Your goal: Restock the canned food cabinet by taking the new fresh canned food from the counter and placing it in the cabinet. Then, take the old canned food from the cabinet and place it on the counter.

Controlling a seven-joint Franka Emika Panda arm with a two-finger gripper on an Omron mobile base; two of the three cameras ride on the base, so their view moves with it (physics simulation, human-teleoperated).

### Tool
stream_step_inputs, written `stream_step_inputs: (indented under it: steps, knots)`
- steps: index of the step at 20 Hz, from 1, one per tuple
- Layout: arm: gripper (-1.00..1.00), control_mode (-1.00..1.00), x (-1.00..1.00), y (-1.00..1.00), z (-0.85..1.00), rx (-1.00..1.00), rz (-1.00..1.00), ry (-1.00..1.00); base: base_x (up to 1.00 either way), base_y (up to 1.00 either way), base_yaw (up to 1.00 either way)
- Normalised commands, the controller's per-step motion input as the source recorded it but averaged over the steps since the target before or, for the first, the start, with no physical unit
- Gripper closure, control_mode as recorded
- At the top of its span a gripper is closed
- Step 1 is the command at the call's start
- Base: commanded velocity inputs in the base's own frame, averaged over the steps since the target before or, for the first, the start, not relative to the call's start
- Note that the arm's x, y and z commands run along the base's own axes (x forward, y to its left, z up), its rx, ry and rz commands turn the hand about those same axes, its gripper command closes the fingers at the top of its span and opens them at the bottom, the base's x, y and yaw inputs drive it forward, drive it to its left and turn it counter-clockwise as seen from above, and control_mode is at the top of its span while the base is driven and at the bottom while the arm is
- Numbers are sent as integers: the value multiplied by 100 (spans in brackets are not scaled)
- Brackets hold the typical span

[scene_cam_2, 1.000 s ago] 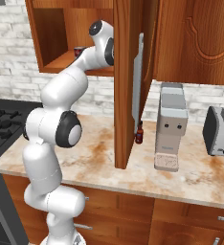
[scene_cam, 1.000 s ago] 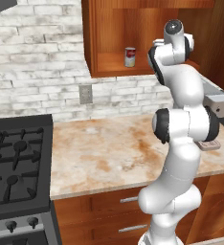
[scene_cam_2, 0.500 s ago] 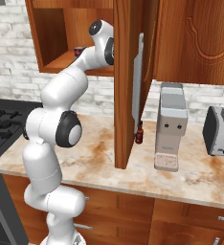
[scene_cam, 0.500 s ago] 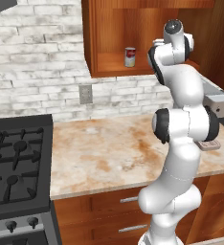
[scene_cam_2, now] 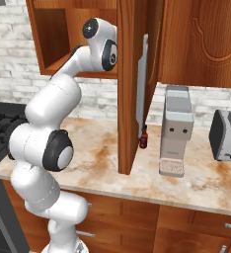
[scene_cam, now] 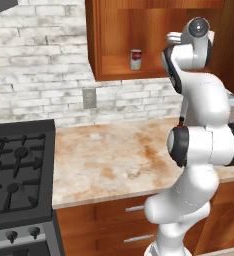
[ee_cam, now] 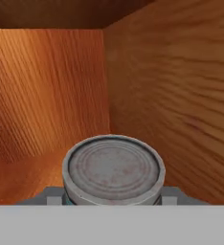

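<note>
The cupboard hangs open on the wall above the counter, and the arm reaches up into its right part. On the cupboard floor, left of the arm, a red-and-white tin stands upright, near the open front edge and apart from the robot. In the hand view, a second tin sits between the gripper fingers, its silver ringed top facing the camera. A thin teal strip shows at its lower edge, so this is the blue-labelled tin. The fingers press against its two sides, pinching it. It sits deep in the cupboard, close to the corner where the back wall meets the side wall.

At the cupboard's right side, the open door stands out toward the camera. Just beside the door's lower edge stands a small dark bottle. Further right of the cupboard are a grey coffee machine and a toaster.
</note>
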Motion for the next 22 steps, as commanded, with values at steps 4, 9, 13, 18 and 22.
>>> stream_step_inputs:
  steps: [4,9,13,18,22]
  knots:
    - [100,-100,-100,9,42,0,16,-24,0,0,0]
    - [100,-100,-100,23,33,-1,18,-4,0,0,0]
    - [100,-100,-100,44,-7,-11,25,2,0,0,0]
    - [100,-100,-100,58,-73,-22,29,28,0,0,0]
    - [100,-100,-100,62,-100,-29,31,50,0,0,0]
